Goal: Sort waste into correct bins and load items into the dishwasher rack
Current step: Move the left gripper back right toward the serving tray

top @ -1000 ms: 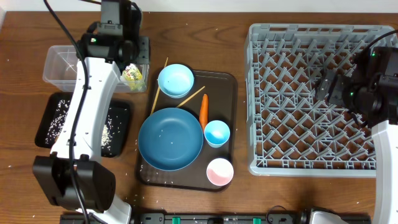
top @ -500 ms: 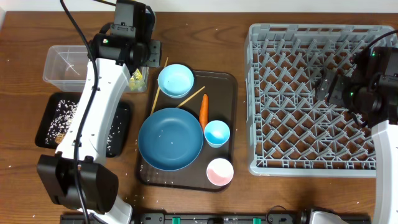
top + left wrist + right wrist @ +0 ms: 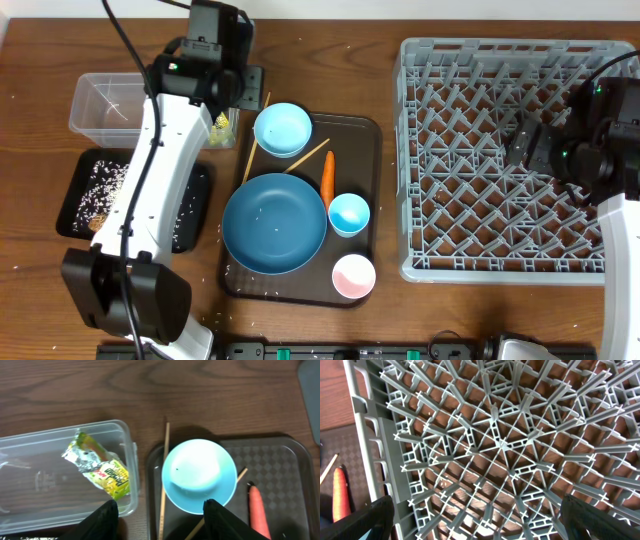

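- Left hand (image 3: 160, 508) is released; its fingers (image 3: 107, 519) stand apart with nothing between them; it hovers over the gap between the tub (image 3: 30, 477) and the bowl (image 3: 199, 475)
- Wrapper (image 3: 97, 465) lies crumpled inside the tub at its right end, clear of the hand
- Right hand (image 3: 477, 502) is released too, spread wide over the rack (image 3: 500, 442), touching nothing
- Rack sits on the right of the worktop (image 3: 400, 320), well apart from the dishes
- Black tray (image 3: 195, 175) lies just in front of the tub on the left; rice (image 3: 100, 185) is scattered in it; a brown lump (image 3: 97, 222) sits among the grains; the left arm crosses over its middle
- Serving tray (image 3: 360, 135) lies in the middle, between the bins and the rack
- Bowl stands upright at the serving tray's back left corner
- Chopsticks (image 3: 165, 460) are split; one runs along the serving tray's left edge beside the bowl; the other pokes out from under the bowl on its right
- Plate (image 3: 274, 223) lies flat in front of the bowl, empty
- Carrot (image 3: 328, 175) lies lengthwise just right of the plate
- Blue cup (image 3: 349, 214) stands upright at the carrot's near end, against the plate's rim
- Pink cup (image 3: 353, 276) stands upright at the serving tray's front right corner
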### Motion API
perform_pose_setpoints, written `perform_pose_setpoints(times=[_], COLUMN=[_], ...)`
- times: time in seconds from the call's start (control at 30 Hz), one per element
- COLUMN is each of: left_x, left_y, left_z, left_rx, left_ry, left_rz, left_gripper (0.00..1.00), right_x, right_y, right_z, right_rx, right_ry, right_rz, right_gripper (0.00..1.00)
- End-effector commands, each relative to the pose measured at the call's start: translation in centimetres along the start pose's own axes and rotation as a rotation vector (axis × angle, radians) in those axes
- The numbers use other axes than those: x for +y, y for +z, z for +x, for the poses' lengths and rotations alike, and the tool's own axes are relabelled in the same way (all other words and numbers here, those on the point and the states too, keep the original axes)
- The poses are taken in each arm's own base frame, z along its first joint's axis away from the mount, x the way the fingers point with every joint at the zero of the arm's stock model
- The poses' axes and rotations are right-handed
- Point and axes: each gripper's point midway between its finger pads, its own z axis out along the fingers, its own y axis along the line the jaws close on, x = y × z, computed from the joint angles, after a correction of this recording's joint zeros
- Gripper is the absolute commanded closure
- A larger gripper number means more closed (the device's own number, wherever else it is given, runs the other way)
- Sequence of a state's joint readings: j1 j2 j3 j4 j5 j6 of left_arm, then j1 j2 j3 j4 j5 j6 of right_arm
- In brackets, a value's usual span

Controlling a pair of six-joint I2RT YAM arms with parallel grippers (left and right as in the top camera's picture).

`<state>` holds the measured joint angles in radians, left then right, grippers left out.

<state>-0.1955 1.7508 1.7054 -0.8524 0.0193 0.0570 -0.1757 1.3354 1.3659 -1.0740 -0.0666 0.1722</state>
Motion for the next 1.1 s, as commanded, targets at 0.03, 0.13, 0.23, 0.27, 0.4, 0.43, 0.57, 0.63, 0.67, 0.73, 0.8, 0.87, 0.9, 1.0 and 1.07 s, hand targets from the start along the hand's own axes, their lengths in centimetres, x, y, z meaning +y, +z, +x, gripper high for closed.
perform_pose_setpoints(times=[0.03,0.13,0.23,0.27,0.4,0.43,0.57,0.63,0.67,0.73,0.8,0.87,0.9,1.0,1.07], left_x=[-1.7,-2.5,-2.8,-2.8,-2.9,-2.9,-3.5,-4.1,-4.5,-5.1,-5.7,-6.4,-6.7,-7.5,-7.5], left_y=[0.1,0.3,0.6,0.8,1.4,1.6,1.8,1.9,2.0,1.9,1.9,1.7,1.6,1.3,1.0], left_z=[0.2,0.2,0.4,0.5,1.0,1.3,2.1,2.5,2.9,3.5,4.2,5.0,5.4,6.6,7.3], left_rx=[0.004,0.006,0.014,0.021,0.048,0.06,0.091,0.107,0.12,0.144,0.169,0.197,0.212,0.256,0.286], left_ry=[0.069,0.096,0.099,0.101,0.102,0.103,0.117,0.129,0.138,0.154,0.168,0.181,0.185,0.206,0.176], left_rz=[0.019,0.029,0.031,0.032,0.033,0.033,0.04,0.046,0.051,0.058,0.064,0.071,0.074,0.081,0.072], left_gripper=[0.4,0.34,0.28,0.27,0.27,0.26,0.26,0.26,0.26,0.26,0.25,0.22,0.21,0.14,0.08], right_x=[-0.2,-0.2,-0.2,-0.2,-0.3,-0.3,-0.3,-0.3,-0.3,-0.3,-0.3,-0.3,-0.3,-0.3,-0.3], right_y=[-0.4,-0.4,-0.4,-0.4,-0.4,-0.4,-0.4,-0.4,-0.4,-0.4,-0.5,-0.4,-0.4,-0.4,-0.4], right_z=[-0.4,-0.4,-0.4,-0.4,-0.4,-0.4,-0.4,-0.4,-0.4,-0.5,-0.5,-0.5,-0.5,-0.4,-0.3], right_rx=[-0.016,-0.017,-0.017,-0.017,-0.018,-0.019,-0.018,-0.019,-0.019,-0.02,-0.023,-0.023,-0.022,-0.02,-0.014], right_ry=[0.004,0.003,0.003,0.003,0.003,0.003,0.003,0.003,0.003,0.003,0.003,0.003,0.003,0.003,0.004], right_rz=[0.007,0.007,0.007,0.007,0.011,0.011,0.011,0.011,0.011,0.011,0.011,0.01,0.01,0.01,0.011], right_gripper=[0.01,0.01,0.01,0.01,0.01,0.01,0.01,0.01,0.01,0.01,0.01,0.01,0.01,0.01,0.01])
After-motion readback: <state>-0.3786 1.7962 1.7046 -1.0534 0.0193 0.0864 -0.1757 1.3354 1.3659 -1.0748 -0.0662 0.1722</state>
